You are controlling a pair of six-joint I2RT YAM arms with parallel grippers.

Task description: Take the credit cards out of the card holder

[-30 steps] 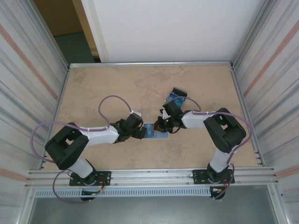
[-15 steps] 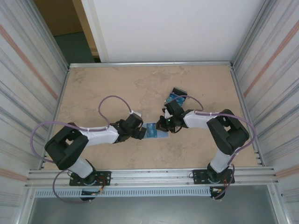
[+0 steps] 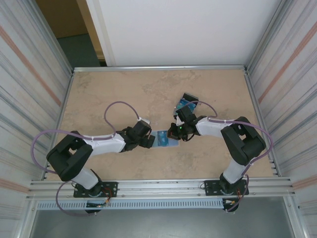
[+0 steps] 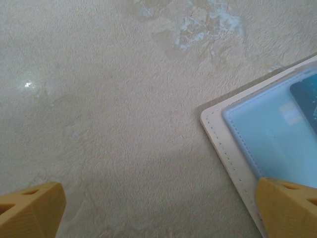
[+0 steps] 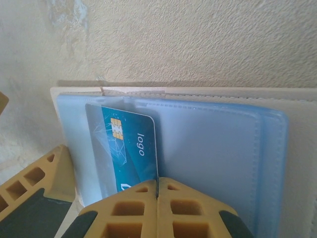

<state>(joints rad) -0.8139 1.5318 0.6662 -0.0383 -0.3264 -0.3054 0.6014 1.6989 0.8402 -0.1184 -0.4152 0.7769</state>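
Card holder (image 3: pixel 162 139) lies open and flat on the table (image 3: pixel 124 89), center of the top view, between the two grippers, pale blue inner face up.

Left gripper (image 3: pixel 147 140) is just left of it, jaws spread wide, holding nothing. In the left wrist view, the left gripper (image 4: pixel 158 210) has one yellow fingertip at the bottom left over bare table. The other, at the bottom right, is over the holder's (image 4: pixel 257 134) near corner; can't tell if it touches.

Right gripper (image 3: pixel 174 134) is at the holder's right end. In the right wrist view, the right gripper (image 5: pixel 157 201) is fully closed at bottom center, tips together. They sit over the lower end of a teal card (image 5: pixel 130 148), which is partly tucked in the left pocket of the holder (image 5: pixel 208 148), chip and "logo" print visible. The card's edge is clamped between the tips.

Loose cards (image 3: pixel 187 104) lie stacked on the table above and right of center, apart from the holder.
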